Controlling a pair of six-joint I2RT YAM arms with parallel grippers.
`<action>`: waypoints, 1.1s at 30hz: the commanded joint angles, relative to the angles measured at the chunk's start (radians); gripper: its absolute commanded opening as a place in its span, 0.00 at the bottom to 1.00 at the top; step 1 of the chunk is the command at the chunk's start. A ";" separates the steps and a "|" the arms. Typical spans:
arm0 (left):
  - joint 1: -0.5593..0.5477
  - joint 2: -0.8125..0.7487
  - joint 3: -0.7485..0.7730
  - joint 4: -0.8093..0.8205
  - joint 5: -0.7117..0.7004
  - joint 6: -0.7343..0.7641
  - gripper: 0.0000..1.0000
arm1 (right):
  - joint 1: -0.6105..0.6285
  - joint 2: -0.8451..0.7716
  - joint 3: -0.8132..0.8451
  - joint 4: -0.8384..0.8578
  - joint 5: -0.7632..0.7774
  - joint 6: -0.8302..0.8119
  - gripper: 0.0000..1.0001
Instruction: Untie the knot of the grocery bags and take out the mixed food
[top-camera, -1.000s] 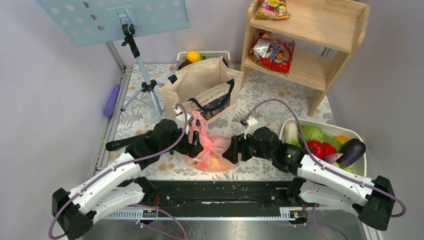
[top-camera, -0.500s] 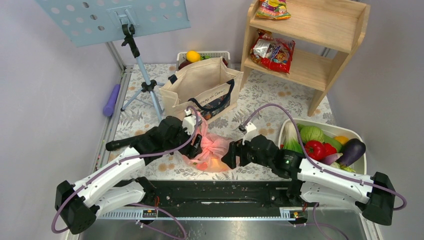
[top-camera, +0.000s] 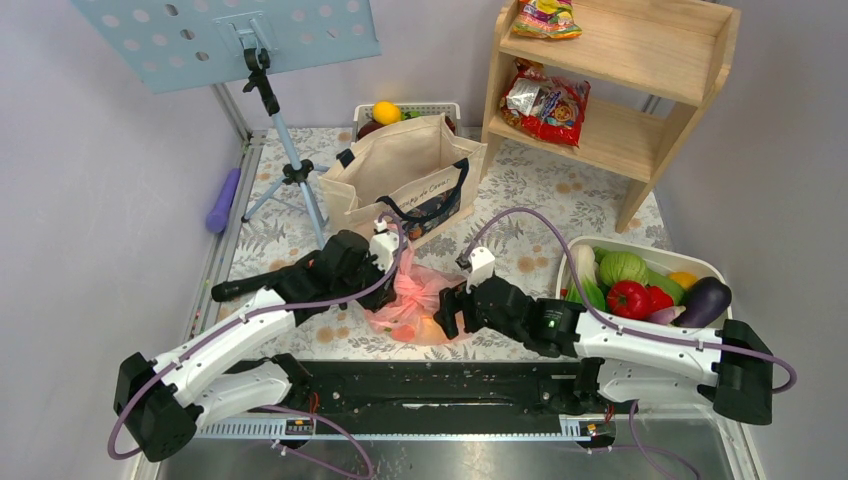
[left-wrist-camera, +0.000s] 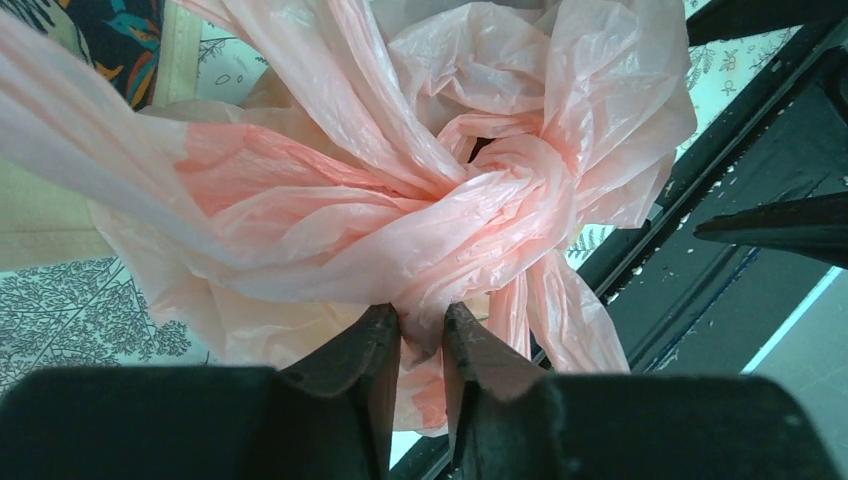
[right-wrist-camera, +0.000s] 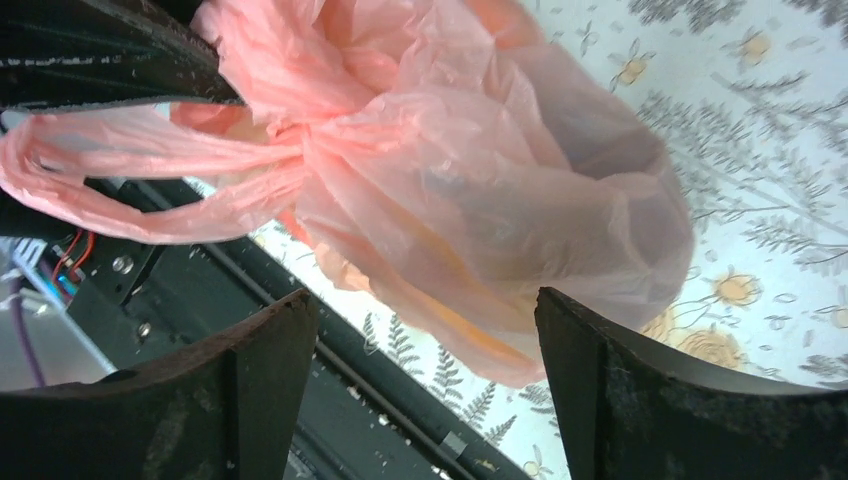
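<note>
One pink grocery bag lies near the table's front edge, between my two grippers. Its knot fills the left wrist view. My left gripper is shut on a twisted fold of pink plastic just under the knot; from above, the left gripper is at the bag's far left side. My right gripper stands open, fingers spread on either side of the bag's lower bulge without touching it. It sits at the bag's right. The mixed food is hidden inside; red and yellow tints show through.
A beige canvas tote stands just behind the bag. A white tub of vegetables is at the right. A wooden shelf with snack packets is at the back right, and a music stand at the back left. The black mounting rail runs along the near edge.
My left gripper's jaws have closed onto the plastic below the knot. The right arm has turned slightly beside the bag with its jaws a little wider.
</note>
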 joint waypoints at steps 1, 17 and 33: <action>-0.002 -0.021 0.038 -0.001 -0.034 0.004 0.14 | 0.016 0.032 0.075 -0.030 0.134 -0.065 0.87; -0.002 -0.041 0.034 -0.004 -0.077 -0.021 0.00 | 0.028 0.189 0.059 0.177 -0.014 -0.037 0.49; 0.010 -0.083 0.040 -0.042 -0.334 -0.059 0.00 | 0.027 0.061 -0.073 0.102 0.260 0.054 0.00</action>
